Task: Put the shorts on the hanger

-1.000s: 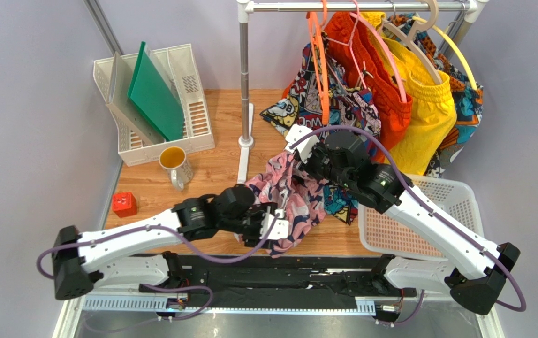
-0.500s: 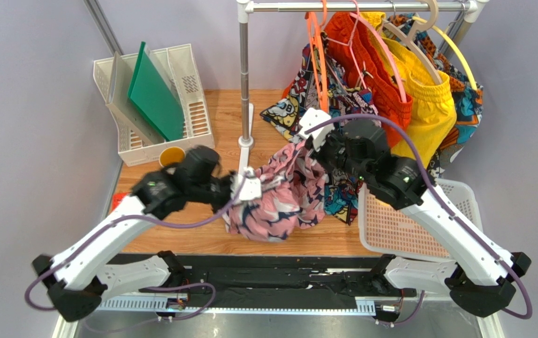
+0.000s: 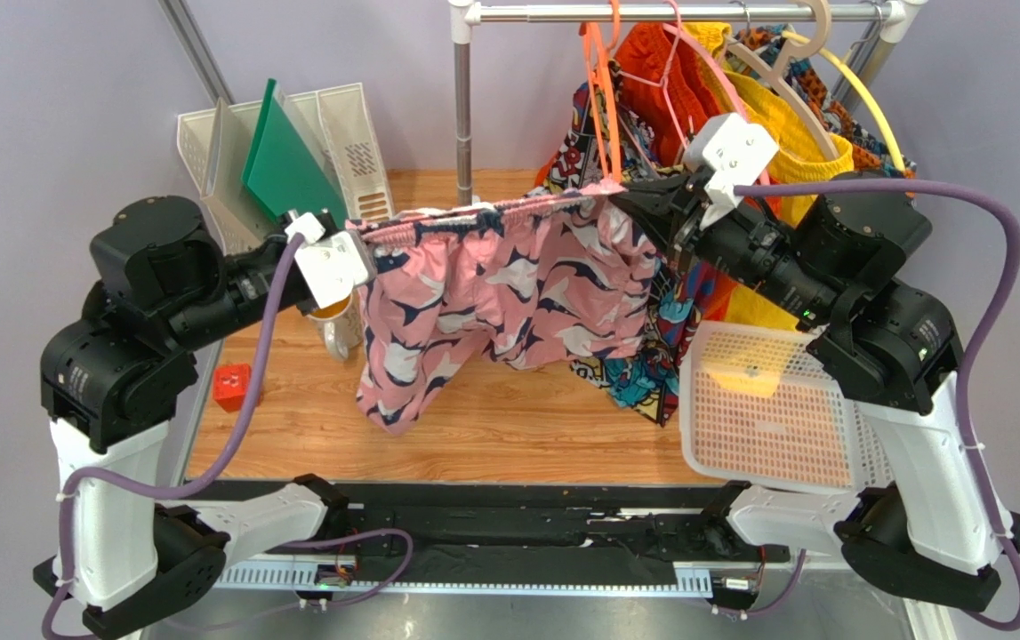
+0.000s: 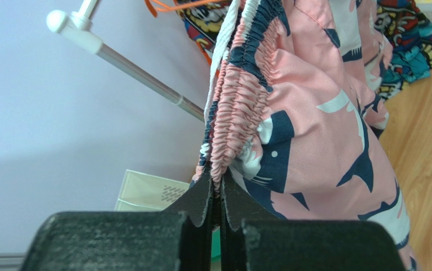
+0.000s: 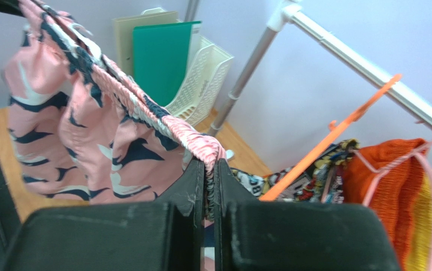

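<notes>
The pink shorts with the navy and white print hang in the air, their waistband stretched level between both grippers. My left gripper is shut on the waistband's left end, and the gathered elastic shows pinched at the left gripper at the top of the shorts. My right gripper is shut on the right end; the right gripper clamps the shorts there too. The orange hanger hangs on the rail just behind the right gripper, and the hanger slants close beside the fingers.
The rack's upright pole stands behind the shorts. Orange shorts, yellow shorts and comic-print shorts hang at the right. A white basket lies below them. A file tray, mug and red block sit left.
The left gripper has shut on the waistband. Both arms have risen and moved apart, lifting the shorts off the table and spreading them out flat below the rail.
</notes>
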`<state>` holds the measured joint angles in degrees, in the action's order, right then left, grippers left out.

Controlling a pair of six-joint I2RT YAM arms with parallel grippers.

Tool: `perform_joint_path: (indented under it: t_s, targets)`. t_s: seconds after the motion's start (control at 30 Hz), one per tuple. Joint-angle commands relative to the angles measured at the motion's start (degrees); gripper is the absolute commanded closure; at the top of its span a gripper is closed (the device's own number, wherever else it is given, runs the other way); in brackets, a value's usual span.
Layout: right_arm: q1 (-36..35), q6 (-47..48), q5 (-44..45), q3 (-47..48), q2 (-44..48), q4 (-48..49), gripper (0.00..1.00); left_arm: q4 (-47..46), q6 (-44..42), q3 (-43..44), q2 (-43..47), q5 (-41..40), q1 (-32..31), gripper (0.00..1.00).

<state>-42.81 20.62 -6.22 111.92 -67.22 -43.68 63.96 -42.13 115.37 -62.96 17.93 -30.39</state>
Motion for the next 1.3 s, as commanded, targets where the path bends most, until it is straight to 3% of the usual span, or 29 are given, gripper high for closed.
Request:
perform_joint_path:
  t_s: [0.0, 0.1, 0.27, 0.4, 0.47, 0.6, 0.67, 0.7, 0.8, 0.83, 0.9, 1.0, 1.1, 1.27]
  targets:
    - [0.9, -3.0, -4.5, -6.5, 3.1, -2.6, 1.00, 7.7, -1.5, -7.3, -0.2, 0.5, 0.9, 1.00]
    - [0.9, -3.1, -5.4, -20.9, 6.6, -0.6, 1.00, 7.9, -4.9, -18.9, 0.6, 1.8, 0.9, 1.00]
    - [0.9, 1.2, -3.8, -48.0, 10.3, 13.3, 1.00, 1.2, -7.8, -35.1, -1.1, 3.2, 2.2, 1.00]
    - [0.9, 3.4, -9.1, -61.9, 11.3, 19.9, 1.00, -1.8, -12.4, -53.8, -0.7, 7.3, -2.6, 1.00]
    - [-0.4, 4.9, -11.4, -65.8, 10.4, 22.8, 1.00, -5.1, -14.4, -61.7, -0.8, 5.2, -6.6, 1.00]
    - [-1.7, 6.1, -12.1, -70.6, 8.2, 22.5, 1.00, -8.6, -15.6, -67.1, 0.4, 7.4, -10.8, 0.95]
    - [-1.8, 5.7, -12.7, -71.0, 9.0, 21.4, 0.94, -8.8, -15.0, -68.3, 0.6, 6.9, -12.5, 0.89]
    - [-1.8, 5.9, -12.9, -71.2, 9.6, 20.7, 0.89, -8.9, -13.9, -68.1, 0.3, 6.2, -12.7, 0.85]
    - [-1.9, 6.3, -13.2, -69.2, 12.5, 14.8, 0.54, -6.3, -11.1, -65.0, 0.9, 5.3, -12.7, 0.52]
    - [-2.0, 6.3, -13.1, -66.6, 13.4, 13.0, 0.34, -5.4, -10.3, -63.7, 1.4, 5.7, -12.5, 0.48]
    - [-2.0, 5.6, -12.5, -62.6, 16.1, 7.2, 0.19, -2.3, -7.5, -58.3, 3.9, 8.7, -10.6, 0.35]
    - [-2.0, 4.2, -12.5, -53.5, 18.5, -0.9, 0.13, 1.7, -4.5, -49.0, 5.9, 11.8, -6.6, 0.25]
    - [-2.0, 0.4, -11.0, -43.3, 19.1, -6.7, 0.12, 4.3, -1.2, -39.0, 5.0, 13.7, -2.8, 0.24]
    - [-1.6, -9.4, -0.3, -29.1, 17.0, -5.4, 0.15, 0.7, 8.3, -26.8, 2.8, 12.8, -0.5, 0.21]
